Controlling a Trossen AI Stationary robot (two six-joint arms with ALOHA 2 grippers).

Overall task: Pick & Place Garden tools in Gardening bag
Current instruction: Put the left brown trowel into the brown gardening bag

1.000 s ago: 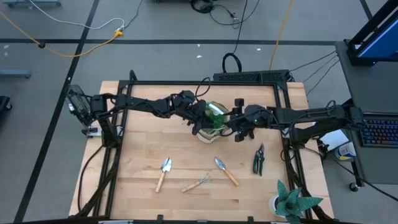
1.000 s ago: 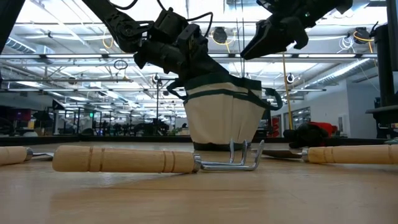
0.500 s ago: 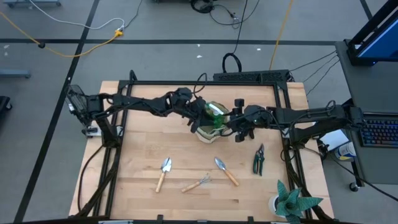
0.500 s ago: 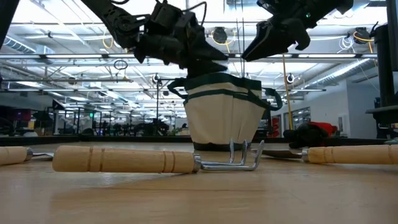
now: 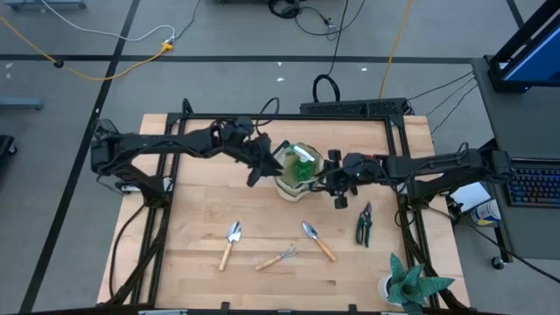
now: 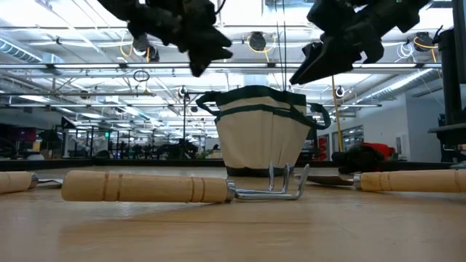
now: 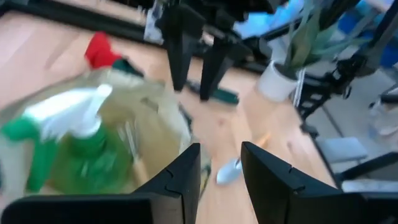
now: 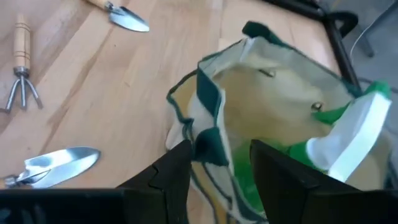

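With the spray bottle [image 5: 302, 162] already inside the bag [image 5: 284, 184] near the middle of the table's [image 5: 201, 210] far half, my worry is the bag tipping. My right gripper [image 5: 336, 178] sits at the bag's right rim, fingers apart with the green trim between them (gripped or not, I cannot tell), so any sideways pull could topple it and spill the bottle. My left gripper [image 5: 260, 168], empty, fingers apart, hangs off the bag's left side. Two trowels [image 5: 229, 242], a hand rake [image 5: 277, 257] and the shears [image 5: 363, 224] lie toward the near edge; the rake's prongs could snag on the bag's rim.
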